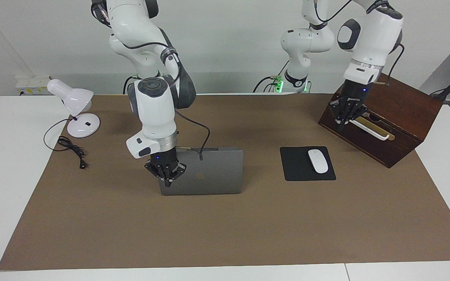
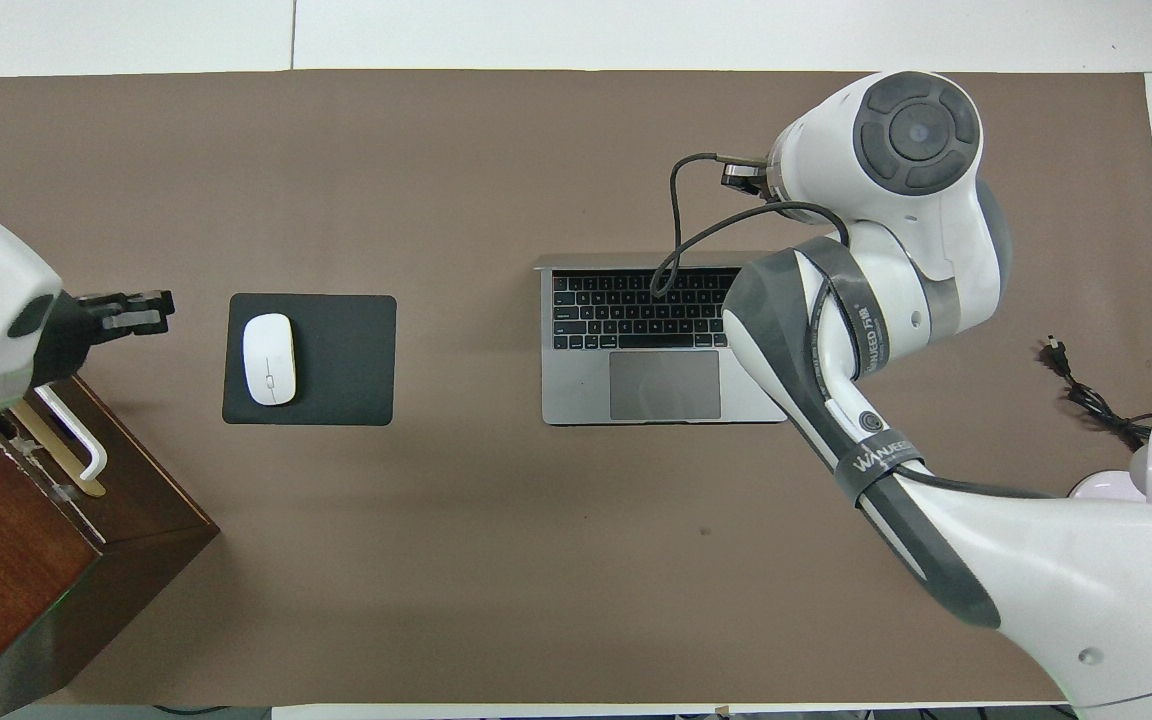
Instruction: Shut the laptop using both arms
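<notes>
The thin silver-grey metal laptop (image 1: 209, 171) is open, lid upright, so closing is barely begun: the right gripper (image 1: 166, 174) hangs in front of the lid's outer face at its right-arm corner, its fingers shut. The left gripper (image 1: 343, 117), also shut, hangs by the dark wooden box (image 1: 400, 113), well away. The laptop's long axis runs between the table ends, keyboard facing the robots.

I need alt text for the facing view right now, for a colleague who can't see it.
An open laptop stands mid-table with its lid upright, and the right tool hangs in front of the lid's corner toward the right arm's end. The left tool hangs at the wooden box's white handle, beside a mouse on a pad.
</notes>
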You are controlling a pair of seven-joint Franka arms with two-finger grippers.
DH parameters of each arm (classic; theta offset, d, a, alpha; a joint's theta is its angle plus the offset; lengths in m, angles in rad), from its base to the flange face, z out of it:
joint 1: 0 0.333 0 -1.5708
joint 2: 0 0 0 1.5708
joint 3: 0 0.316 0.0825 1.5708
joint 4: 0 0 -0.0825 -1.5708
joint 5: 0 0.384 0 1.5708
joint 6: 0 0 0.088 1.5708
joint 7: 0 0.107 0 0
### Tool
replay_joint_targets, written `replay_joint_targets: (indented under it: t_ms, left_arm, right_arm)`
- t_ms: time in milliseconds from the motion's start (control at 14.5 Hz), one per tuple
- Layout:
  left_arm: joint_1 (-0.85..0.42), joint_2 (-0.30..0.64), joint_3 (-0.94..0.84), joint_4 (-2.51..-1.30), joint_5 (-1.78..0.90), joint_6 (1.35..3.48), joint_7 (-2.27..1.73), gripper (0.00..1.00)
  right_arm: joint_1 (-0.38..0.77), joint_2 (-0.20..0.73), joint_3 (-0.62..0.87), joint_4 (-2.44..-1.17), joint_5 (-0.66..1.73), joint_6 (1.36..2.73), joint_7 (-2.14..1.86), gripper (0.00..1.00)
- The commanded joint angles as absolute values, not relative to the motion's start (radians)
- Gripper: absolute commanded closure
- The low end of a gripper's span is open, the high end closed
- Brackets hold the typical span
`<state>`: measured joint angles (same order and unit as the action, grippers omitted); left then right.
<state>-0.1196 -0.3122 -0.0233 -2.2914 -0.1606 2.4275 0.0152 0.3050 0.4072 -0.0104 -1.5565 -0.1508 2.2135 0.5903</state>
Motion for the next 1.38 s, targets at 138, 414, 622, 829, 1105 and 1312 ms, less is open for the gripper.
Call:
replay_joint_targets:
  t_ms: [138, 414, 622, 829, 1105, 1312]
  left_arm:
    - [-0.199, -0.445, -0.012, -2.519, -0.183, 2.666, 0.023, 1.00]
    - [-0.276, -0.469, -0.012, -2.585, -0.183, 2.801, 0.026, 1.00]
    - [-0.333, -0.471, -0.012, -2.612, -0.183, 2.881, 0.026, 1.00]
    - [-0.382, -0.471, -0.012, -2.620, -0.183, 2.918, 0.026, 1.00]
    - [-0.494, -0.460, -0.012, -2.622, -0.183, 2.953, 0.031, 1.00]
    - [-0.560, -0.421, -0.012, -2.648, -0.183, 3.029, 0.032, 1.00]
  right_arm:
    - [0.291, 0.402, -0.002, -1.554, -0.170, 2.201, 0.595, 1.00]
    - [0.290, 0.403, -0.003, -1.525, -0.161, 2.185, 0.594, 1.00]
    - [0.284, 0.408, -0.003, -1.491, -0.163, 2.119, 0.591, 1.00]
    - [0.284, 0.408, -0.002, -1.493, -0.155, 2.092, 0.584, 1.00]
    - [0.285, 0.407, 0.000, -1.474, -0.094, 2.022, 0.577, 1.00]
    - [0.290, 0.408, 0.012, -1.422, 0.021, 1.883, 0.554, 1.00]
